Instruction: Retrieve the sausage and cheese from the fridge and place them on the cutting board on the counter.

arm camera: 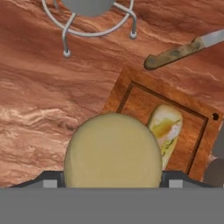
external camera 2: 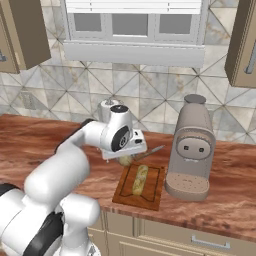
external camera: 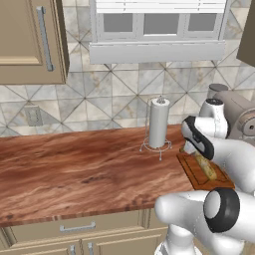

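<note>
**Cheese held above board; sausage lies on board**

Cheese (arm camera: 113, 151): pale yellow, rounded, smooth, matte. It sits clamped in the end effector (external camera 2: 125, 159), whose jaws stand wide around it, above the board's rear-left corner and clear of its surface.

Sausage (external camera 2: 140, 179): short, tan-yellow with paler glossy patches, rounded ends. It lies flat inside the grooved border of the cutting board (external camera 2: 154, 192), long axis parallel to the board's long sides, running from the worktop (external camera: 74, 164) front edge toward the back wall.

The board lies at the front edge, just beside the coffee machine (external camera 2: 191, 150). A knife (arm camera: 183, 50) lies behind it, and the paper-towel stand (external camera: 158, 127) stands nearer the wall.
</note>
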You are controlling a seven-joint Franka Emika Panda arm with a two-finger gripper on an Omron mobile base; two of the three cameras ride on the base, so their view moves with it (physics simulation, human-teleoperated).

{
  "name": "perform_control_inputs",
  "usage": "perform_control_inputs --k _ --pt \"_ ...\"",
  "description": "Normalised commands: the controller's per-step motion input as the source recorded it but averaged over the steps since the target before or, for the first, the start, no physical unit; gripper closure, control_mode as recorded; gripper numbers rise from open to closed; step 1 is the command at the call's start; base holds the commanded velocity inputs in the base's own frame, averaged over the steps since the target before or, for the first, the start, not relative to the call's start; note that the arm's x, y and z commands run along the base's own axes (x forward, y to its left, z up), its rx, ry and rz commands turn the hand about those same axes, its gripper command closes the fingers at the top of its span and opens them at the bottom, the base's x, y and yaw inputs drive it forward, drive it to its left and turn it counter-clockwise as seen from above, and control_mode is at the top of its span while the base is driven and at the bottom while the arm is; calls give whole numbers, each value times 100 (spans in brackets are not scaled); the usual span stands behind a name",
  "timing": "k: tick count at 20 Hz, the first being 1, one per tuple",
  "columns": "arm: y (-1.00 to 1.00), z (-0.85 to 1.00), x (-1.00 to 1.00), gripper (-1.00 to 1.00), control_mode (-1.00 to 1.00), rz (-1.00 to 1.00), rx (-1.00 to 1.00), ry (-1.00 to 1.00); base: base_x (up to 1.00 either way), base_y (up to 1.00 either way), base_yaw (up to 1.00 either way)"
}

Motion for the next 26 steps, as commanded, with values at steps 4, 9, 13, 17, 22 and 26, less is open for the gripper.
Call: perform_control_inputs --k 4,9,13,17,22,26 --pt "-1 -46 25 100 -100 0 0 2 0 0 0" --pt "0 -56 9 100 -100 0 0 5 0 0 0" --pt "-5 -34 2 100 -100 0 0 9 0 0 0" --pt "-6 -23 1 100 -100 0 0 6 0 0 0" --pt "-2 -8 1 -100 -100 0 0 3 0 0 0" --pt "0 0 1 -100 -100 0 0 0 0 0 0"
